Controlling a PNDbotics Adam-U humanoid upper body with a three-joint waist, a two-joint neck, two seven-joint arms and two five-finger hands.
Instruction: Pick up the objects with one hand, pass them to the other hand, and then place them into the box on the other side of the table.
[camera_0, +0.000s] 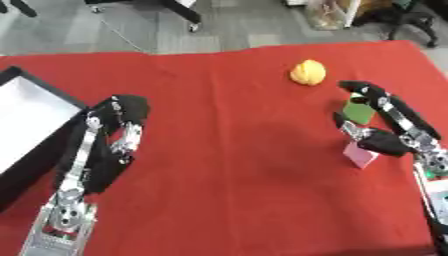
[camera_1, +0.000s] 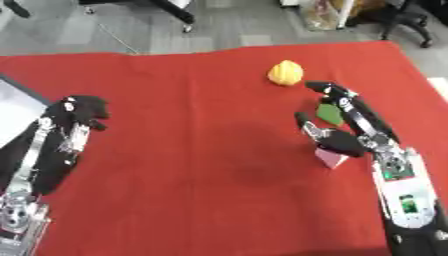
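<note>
Left eye view shows the right hand with fingers spread above the green block, on the red surface near a pink block. Probably light and stiff; take its flat sides.

Bare red cloth between the hands, yellow object ahead, box far left

We lose the box past the left edge. The right hand covers part of the green block and pink block. Yellow object too blurred to identify.
</note>
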